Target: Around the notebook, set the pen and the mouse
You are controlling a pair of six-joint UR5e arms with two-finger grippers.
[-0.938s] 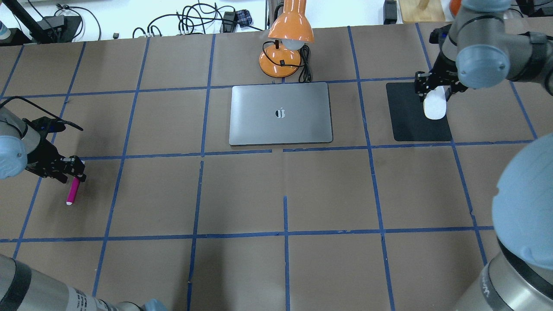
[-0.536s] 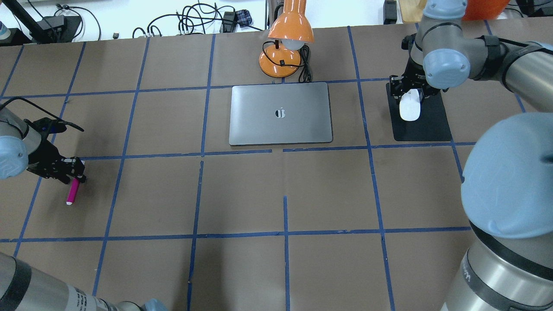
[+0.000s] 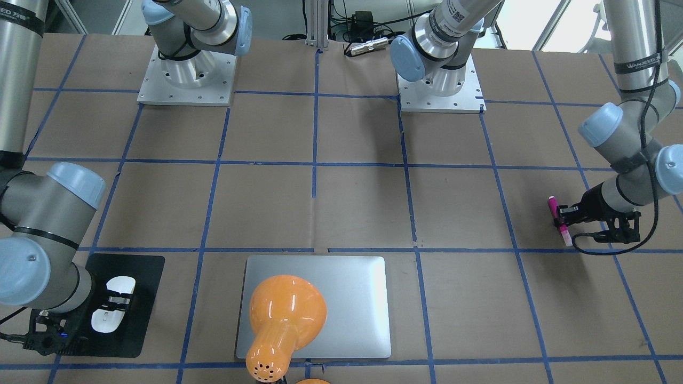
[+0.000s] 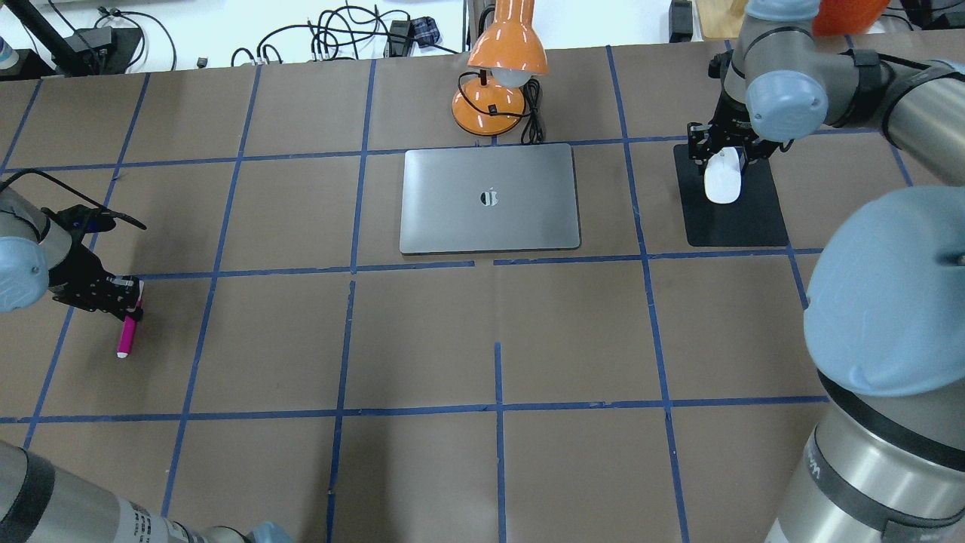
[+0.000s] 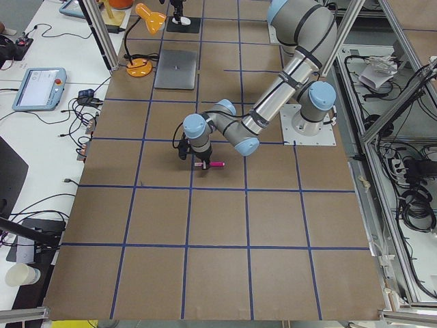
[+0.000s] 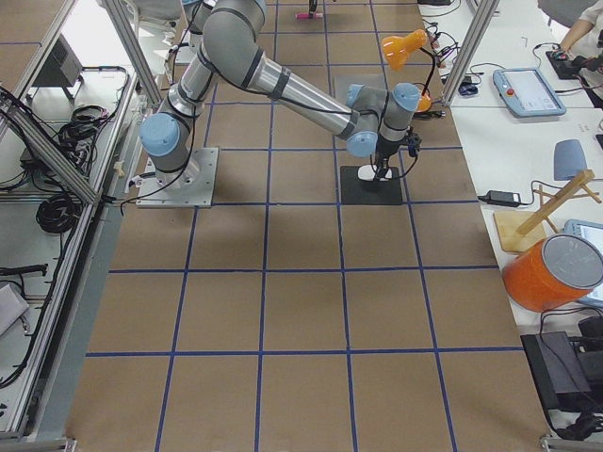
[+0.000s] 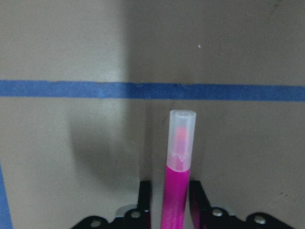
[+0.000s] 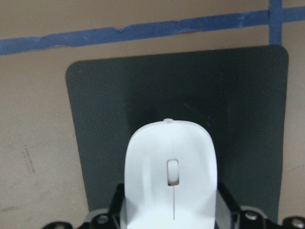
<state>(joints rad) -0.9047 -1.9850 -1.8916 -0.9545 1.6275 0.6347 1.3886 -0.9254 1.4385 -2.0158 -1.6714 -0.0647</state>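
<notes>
The silver-grey notebook lies shut at the table's back middle, partly under the lamp head in the front-facing view. Far to its left my left gripper is shut on the magenta end of the pen, low over the table. The pale cap points away from the fingers in the left wrist view, where the pen stands between them. To the notebook's right my right gripper is shut on the white mouse, over a black mat. The mouse is at the lower middle of the right wrist view.
An orange desk lamp with its cord stands just behind the notebook. Blue tape lines grid the brown table. Both arm bases sit at the robot's edge. Cables and gear lie beyond the far edge.
My right gripper carried the mouse leftward across the black mat, then slightly back toward its far edge. The left gripper and pen have hardly moved.
</notes>
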